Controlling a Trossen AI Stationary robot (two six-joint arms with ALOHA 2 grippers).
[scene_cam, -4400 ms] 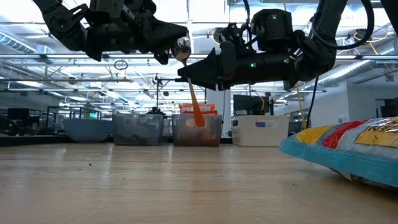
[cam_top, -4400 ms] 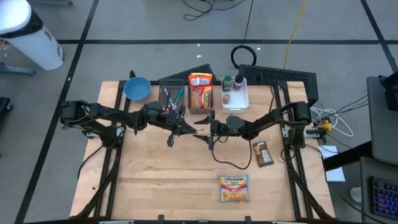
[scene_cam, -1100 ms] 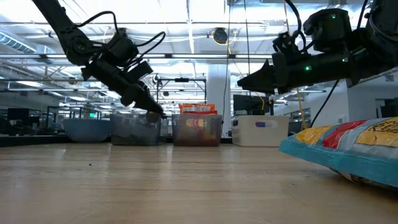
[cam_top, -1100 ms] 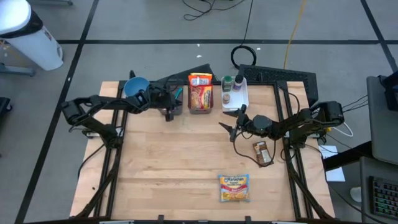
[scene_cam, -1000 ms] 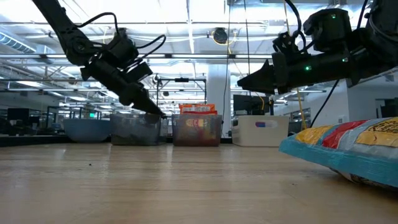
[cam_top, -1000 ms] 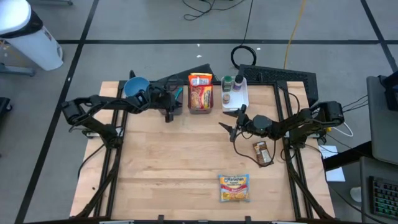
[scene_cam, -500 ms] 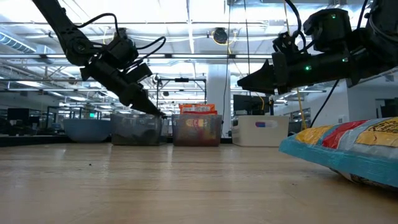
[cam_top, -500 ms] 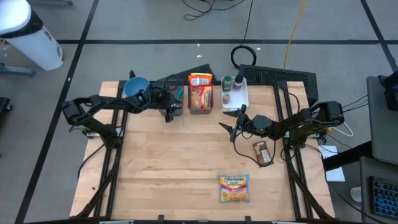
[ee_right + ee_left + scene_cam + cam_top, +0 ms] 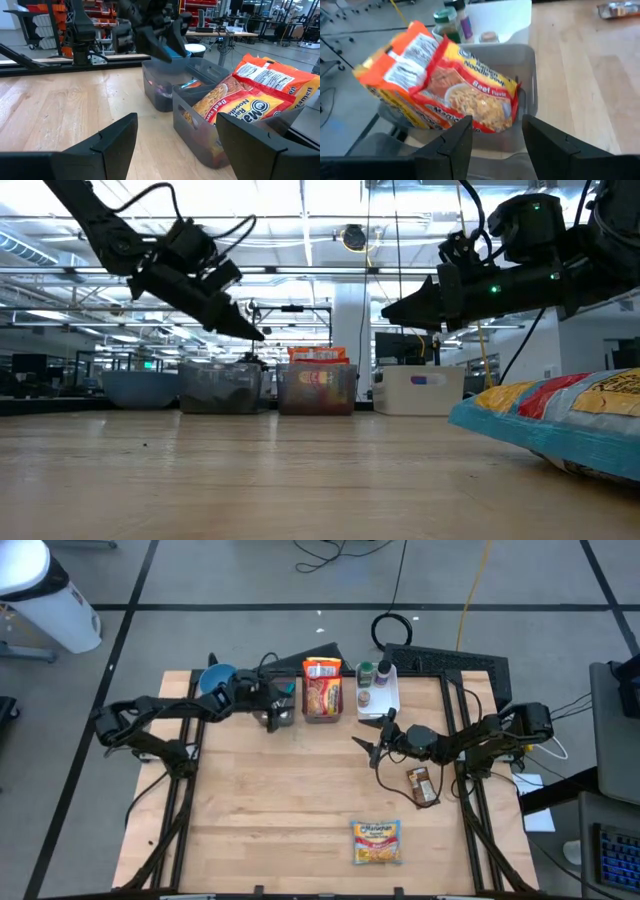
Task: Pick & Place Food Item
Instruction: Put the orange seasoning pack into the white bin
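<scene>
A yellow ramen pack [image 9: 376, 841] lies flat on the table near its front edge; it fills the right of the low view [image 9: 560, 420]. A brown snack bar [image 9: 423, 786] lies flat at the right. More ramen packs [image 9: 455, 90] stand in a clear bin [image 9: 322, 692] at the back. My left gripper [image 9: 274, 716] is open and empty above the utensil bin [image 9: 276, 698]; its two fingers show apart in the left wrist view [image 9: 492, 145]. My right gripper [image 9: 366, 751] is open and empty above the table's middle right, pointing left, and also shows in its wrist view [image 9: 182, 145].
A blue bowl [image 9: 220, 682] and a white bin with bottles [image 9: 379, 688] stand in the back row beside the two clear bins. The wooden table [image 9: 280, 810] is bare between the back row and the ramen pack.
My left gripper has moved over and down to the utensil bin and now hangs just above it, tilted down toward the right. My right arm has moved to the right.
</scene>
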